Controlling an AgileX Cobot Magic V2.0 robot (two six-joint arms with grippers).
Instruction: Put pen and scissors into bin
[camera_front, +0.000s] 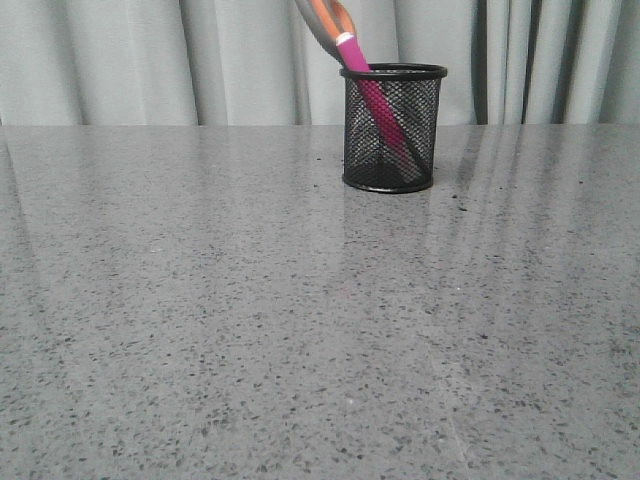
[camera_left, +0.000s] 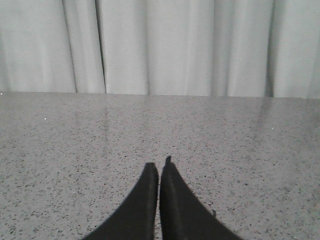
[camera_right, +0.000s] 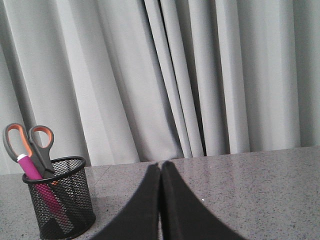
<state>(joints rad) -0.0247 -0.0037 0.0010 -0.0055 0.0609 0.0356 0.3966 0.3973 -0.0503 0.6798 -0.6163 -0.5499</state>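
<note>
The black wire-mesh bin stands at the far middle of the grey table. The magenta pen and the scissors with grey handles lined orange stand inside it, leaning left. The right wrist view shows the bin, the pen and the scissors off to one side of my right gripper, which is shut and empty. My left gripper is shut and empty over bare table. Neither gripper shows in the front view.
A grey speckled table stretches from the front edge to a pale pleated curtain behind it. Nothing else lies on the table in these views.
</note>
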